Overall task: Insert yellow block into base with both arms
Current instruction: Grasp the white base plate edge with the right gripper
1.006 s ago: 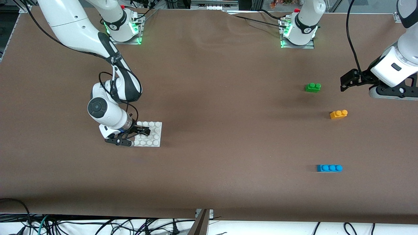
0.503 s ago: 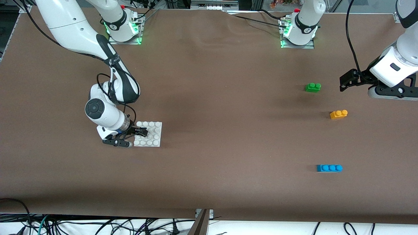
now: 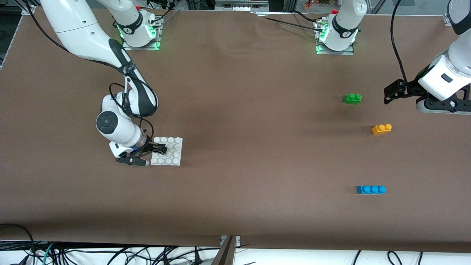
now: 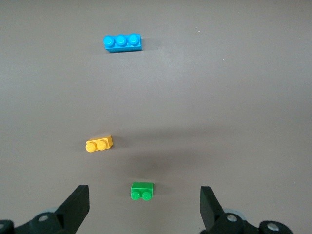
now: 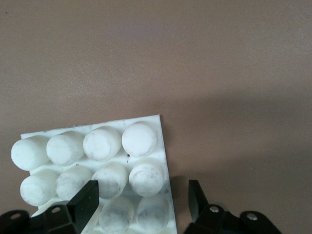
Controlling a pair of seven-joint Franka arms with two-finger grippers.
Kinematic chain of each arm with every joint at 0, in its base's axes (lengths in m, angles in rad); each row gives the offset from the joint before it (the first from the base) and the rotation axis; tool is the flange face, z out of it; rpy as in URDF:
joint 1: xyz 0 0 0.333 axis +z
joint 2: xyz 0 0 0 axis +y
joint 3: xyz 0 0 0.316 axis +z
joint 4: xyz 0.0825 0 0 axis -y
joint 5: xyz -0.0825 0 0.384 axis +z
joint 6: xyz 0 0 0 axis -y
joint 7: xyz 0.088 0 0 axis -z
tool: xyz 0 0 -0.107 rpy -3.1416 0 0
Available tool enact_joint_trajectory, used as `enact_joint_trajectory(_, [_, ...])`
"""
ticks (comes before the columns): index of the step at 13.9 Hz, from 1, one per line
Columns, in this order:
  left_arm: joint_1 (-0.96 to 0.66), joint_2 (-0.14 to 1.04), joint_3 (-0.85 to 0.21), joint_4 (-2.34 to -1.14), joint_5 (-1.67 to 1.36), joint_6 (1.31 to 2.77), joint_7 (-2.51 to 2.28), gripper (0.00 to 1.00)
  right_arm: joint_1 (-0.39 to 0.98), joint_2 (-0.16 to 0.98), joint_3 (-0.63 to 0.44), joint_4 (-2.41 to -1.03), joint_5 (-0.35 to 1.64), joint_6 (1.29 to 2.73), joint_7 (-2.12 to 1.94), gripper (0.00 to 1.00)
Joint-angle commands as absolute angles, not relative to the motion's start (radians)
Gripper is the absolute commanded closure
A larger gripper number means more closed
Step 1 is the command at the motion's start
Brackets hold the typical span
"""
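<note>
Robotics lab, two white arms (image 3: pixel 92 40) bolted to metal base plates (image 3: pixel 141 44) with green status lights, brown cloth-covered table (image 3: pixel 235 147), loose cables (image 3: pixel 110 254) along its near edge, aluminium framing at the top

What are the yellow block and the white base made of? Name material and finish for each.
Yellow block: seems moulded plastic, one even orange-yellow colour, smooth with a slight sheen on its two round studs. Base: likely moulded plastic too, white and matte, with rounded studs showing faint grey scuffs, so it looks worn.
</note>
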State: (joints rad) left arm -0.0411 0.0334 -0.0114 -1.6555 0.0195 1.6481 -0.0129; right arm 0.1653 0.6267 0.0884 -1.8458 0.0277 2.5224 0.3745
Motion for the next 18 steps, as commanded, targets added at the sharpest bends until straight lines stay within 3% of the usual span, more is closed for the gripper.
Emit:
enact_joint_trajectory(1, [-0.034,0.049,-0.011,-1.620,-0.008,1.624,0.009,0.00,0.161,0.656,0.103,-1.827,0.031,2.543,0.374,0.16])
enact_joint_trajectory(4, [-0.034,0.049,-0.011,-1.620,-0.008,1.626,0.009,0.00,0.163,0.664,0.116,-1.819,0.032,2.543,0.374,0.16])
enact_joint_trajectory(6, [-0.034,0.049,-0.011,-1.620,-0.008,1.626,0.009,0.00,0.163,0.683,0.120,-1.818,0.034,2.575,0.374,0.21])
enact_joint_trajectory(10, [-0.034,0.049,-0.011,-1.620,-0.008,1.624,0.009,0.00,0.187,0.687,0.121,-1.819,0.034,2.600,0.374,0.39])
enact_joint_trajectory(18, [-0.034,0.049,-0.009,-1.620,-0.008,1.624,0.011,0.00,0.258,0.727,0.123,-1.780,0.031,2.668,0.371,0.40])
